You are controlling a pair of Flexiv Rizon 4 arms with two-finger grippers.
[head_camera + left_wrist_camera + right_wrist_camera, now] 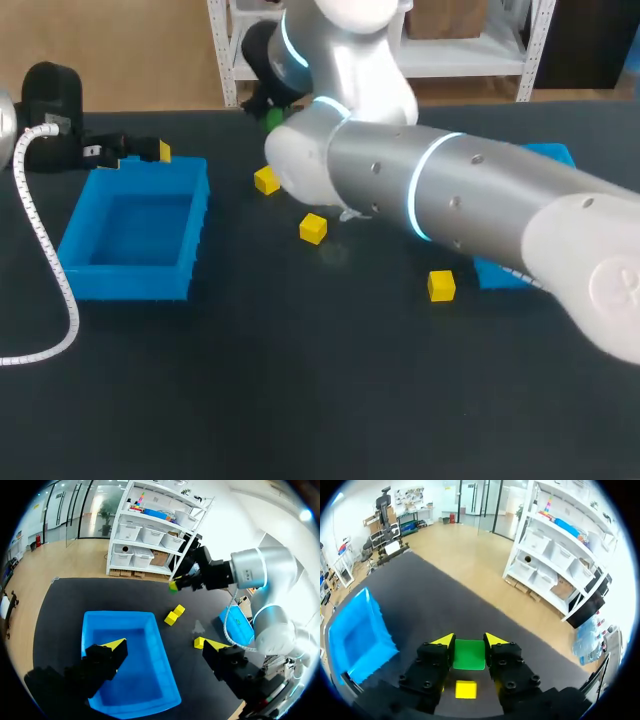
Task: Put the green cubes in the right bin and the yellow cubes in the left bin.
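My right gripper (469,641) is shut on a green cube (469,654), held above the table's far side; in the head view the green cube (273,120) shows just below that gripper (268,108). Four yellow cubes (266,181) (313,228) (441,285) lie on the dark table. One yellow cube (466,689) sits under the right gripper. My left gripper (164,645) hangs open and empty over the far edge of the left blue bin (150,625). The right blue bin (550,155) is mostly hidden behind my right arm.
My right arm (450,200) stretches across the table's middle from the right, covering much of the right bin. A white coiled cable (45,250) hangs beside the left bin (190,270). The left bin is empty inside.
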